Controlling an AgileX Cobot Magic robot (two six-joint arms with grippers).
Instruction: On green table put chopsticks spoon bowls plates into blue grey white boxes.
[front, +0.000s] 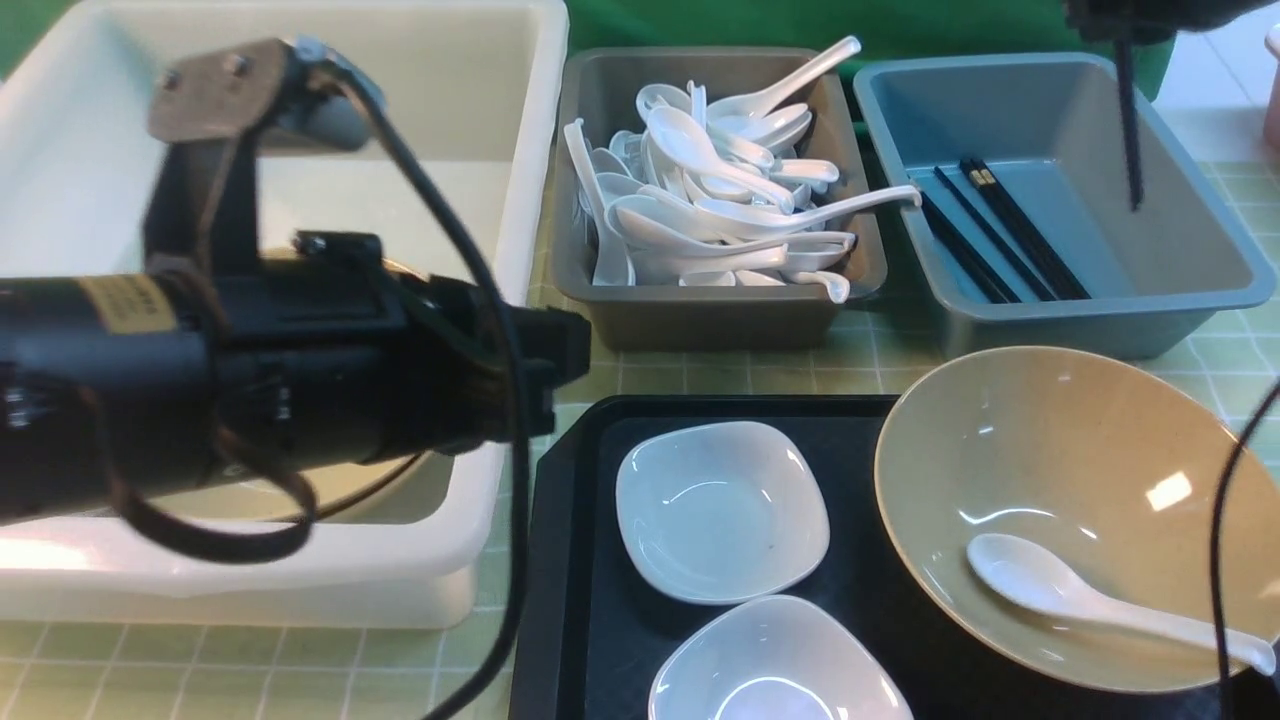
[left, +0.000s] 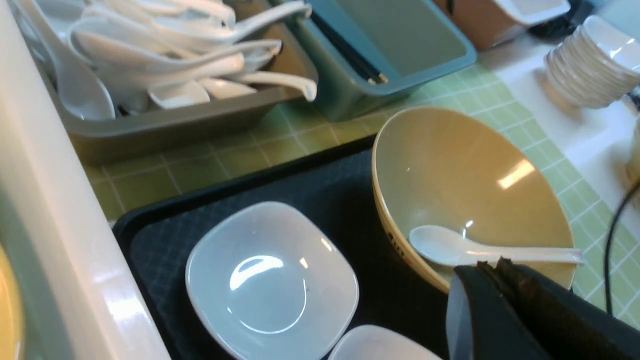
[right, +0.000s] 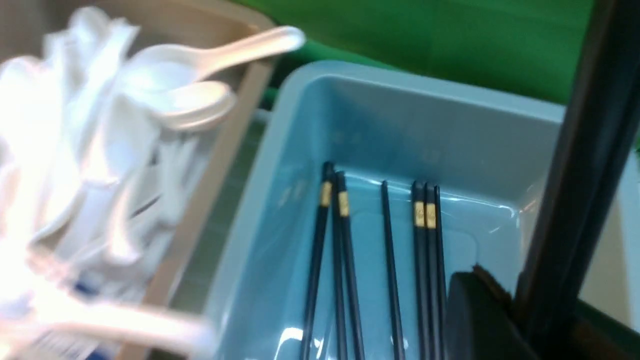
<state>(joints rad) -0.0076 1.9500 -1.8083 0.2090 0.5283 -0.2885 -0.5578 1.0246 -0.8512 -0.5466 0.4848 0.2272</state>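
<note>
The right fingers pinch chopsticks by the top (one or two, hard to tell). They hang upright, tips down, over the blue box, where more sticks lie flat. The left fingers are pressed together and empty, that arm lying across the white box. The grey box between the two is heaped with spoons. On the counter, a tray carries two plates and a bowl with a spoon in it.
</note>
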